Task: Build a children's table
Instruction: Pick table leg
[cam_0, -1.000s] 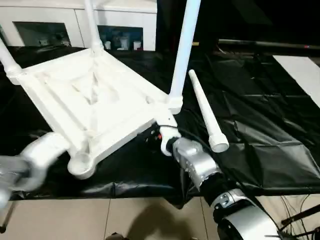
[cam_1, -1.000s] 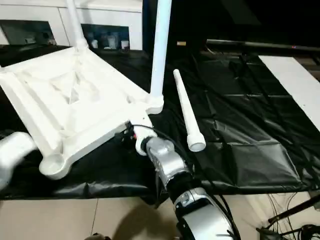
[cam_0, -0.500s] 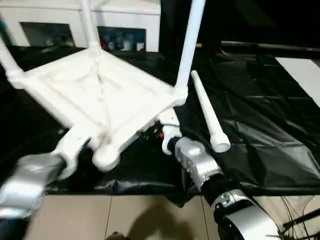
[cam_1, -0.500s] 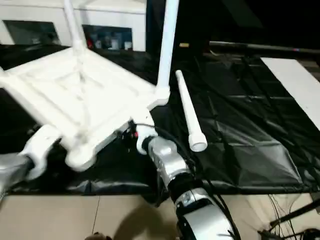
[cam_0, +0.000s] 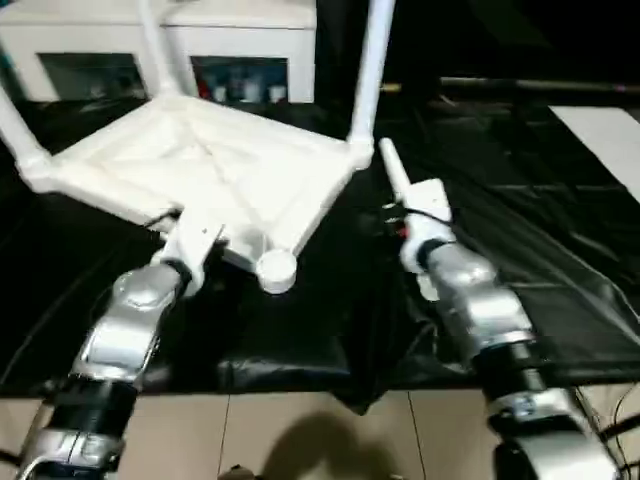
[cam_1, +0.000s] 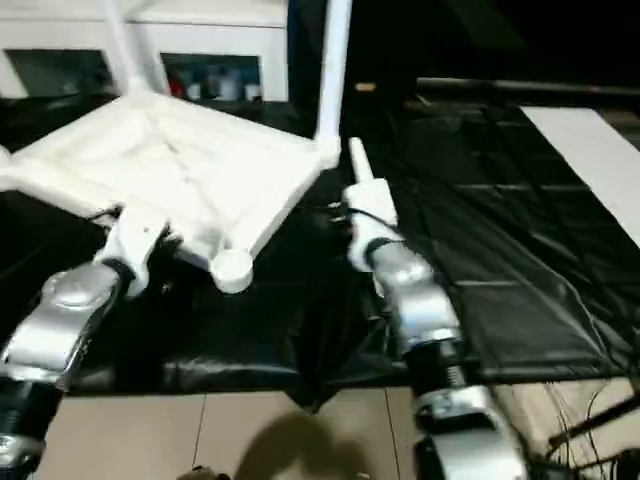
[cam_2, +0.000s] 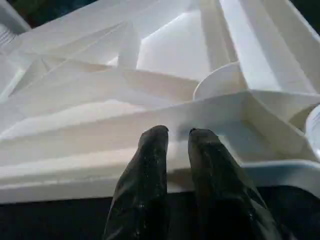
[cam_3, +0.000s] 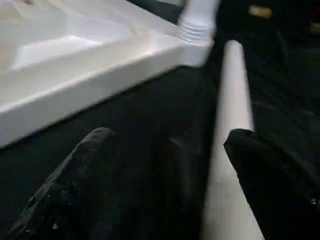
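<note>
Black plastic sheeting (cam_0: 520, 230) covers the whole work surface, with a white glass-door cabinet (cam_0: 235, 50) along the back and tiled floor (cam_0: 300, 430) along the near edge. The tabletop (cam_0: 200, 175) lies upside down on the sheet, ribbed underside up, and three legs already stand in its corner sockets; the clearest one (cam_0: 370, 70) rises from the corner just across from the right gripper. The empty socket (cam_0: 276, 268) sits at the nearest corner, just beside the left gripper on its inner side. The left gripper (cam_2: 177, 136) has its two black fingers nearly together, tips right up against the tabletop's near edge rail; there's nothing between them, just the rail showing behind the gap. The right gripper (cam_3: 165, 142) is spread wide, fingers (cam_3: 85, 160) apart with the loose fourth leg (cam_3: 232, 135) lying on the sheet between them, closer to the outer finger, not clamped. That leg stretches straight away from the right gripper toward the tabletop's far corner, ending just beside it.
</note>
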